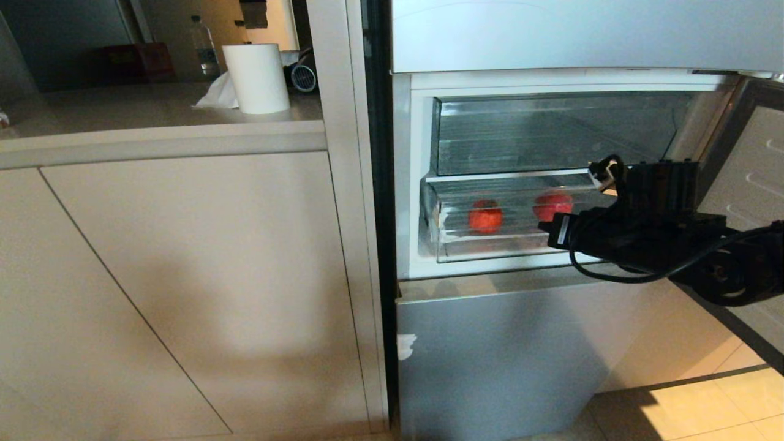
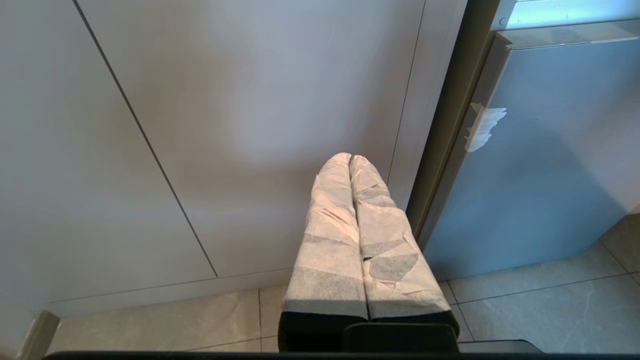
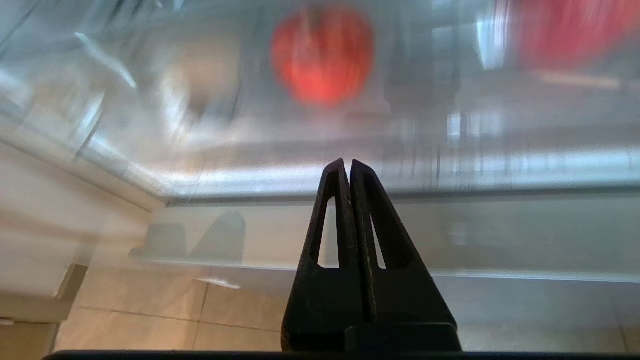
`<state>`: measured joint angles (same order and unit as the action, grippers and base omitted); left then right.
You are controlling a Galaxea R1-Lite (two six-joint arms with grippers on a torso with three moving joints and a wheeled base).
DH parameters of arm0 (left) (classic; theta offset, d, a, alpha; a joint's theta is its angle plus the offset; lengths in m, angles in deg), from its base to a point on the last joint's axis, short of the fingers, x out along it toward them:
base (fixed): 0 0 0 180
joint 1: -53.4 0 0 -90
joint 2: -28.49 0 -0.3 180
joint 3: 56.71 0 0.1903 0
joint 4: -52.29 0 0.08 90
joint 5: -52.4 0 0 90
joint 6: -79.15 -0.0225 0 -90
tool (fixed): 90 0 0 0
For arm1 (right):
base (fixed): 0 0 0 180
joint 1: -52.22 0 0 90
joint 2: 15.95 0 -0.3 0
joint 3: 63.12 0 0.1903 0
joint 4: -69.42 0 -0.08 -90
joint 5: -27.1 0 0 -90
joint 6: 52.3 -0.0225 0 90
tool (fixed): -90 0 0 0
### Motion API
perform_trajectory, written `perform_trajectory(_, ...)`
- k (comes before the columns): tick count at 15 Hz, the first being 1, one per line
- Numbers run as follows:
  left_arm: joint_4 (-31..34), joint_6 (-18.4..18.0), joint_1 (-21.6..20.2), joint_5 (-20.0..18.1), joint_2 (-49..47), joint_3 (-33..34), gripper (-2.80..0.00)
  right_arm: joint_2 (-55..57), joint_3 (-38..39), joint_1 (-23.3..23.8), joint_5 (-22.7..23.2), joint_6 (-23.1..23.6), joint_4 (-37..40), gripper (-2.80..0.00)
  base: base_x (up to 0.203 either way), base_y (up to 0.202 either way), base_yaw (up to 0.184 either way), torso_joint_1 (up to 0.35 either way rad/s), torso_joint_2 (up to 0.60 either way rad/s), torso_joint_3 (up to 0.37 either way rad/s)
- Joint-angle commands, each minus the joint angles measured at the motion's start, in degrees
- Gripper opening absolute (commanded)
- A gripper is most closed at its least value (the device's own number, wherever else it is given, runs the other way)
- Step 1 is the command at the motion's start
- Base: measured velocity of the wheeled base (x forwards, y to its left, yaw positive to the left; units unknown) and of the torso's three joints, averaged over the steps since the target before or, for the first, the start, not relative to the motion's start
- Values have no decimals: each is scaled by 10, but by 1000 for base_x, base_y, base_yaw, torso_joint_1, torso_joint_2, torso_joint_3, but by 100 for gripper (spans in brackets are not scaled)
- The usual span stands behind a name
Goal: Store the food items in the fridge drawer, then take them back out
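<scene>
Right gripper (image 3: pixel 348 167), closed and empty, faces the fridge drawer (image 1: pixel 490 248) front; two red fruits (image 1: pixel 486 217) lie inside, awaiting retrieval.

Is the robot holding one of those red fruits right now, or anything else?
Nothing is held. The right end effector is shut and empty in front of the fridge drawer, with both fruits inside it. The left end effector is shut and empty too.

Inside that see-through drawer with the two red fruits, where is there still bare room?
In the fridge drawer, bare floor lies between the orange-red fruit and red fruit, and left of the orange-red one. The right end is hidden behind the right hand.
</scene>
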<state>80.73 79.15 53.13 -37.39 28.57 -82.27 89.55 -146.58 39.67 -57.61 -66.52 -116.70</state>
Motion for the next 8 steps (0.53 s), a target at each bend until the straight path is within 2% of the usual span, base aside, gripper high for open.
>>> perform_trajectory(1, 0, 0, 0, 1, 0, 0, -280, -90, 67, -4, -1, -1, -2, -280, 0, 0, 0, 0, 0, 0)
perform_trajectory(5, 0, 0, -1, 1, 0, 0, -280, -289, 208, -4, -4, 3, 10, -280, 0, 0, 0, 0, 0, 0)
perform_trajectory(8, 0, 0, -1, 0, 0, 0, -280, -462, 301, -4, -9, 5, 52, -280, 0, 0, 0, 0, 0, 0)
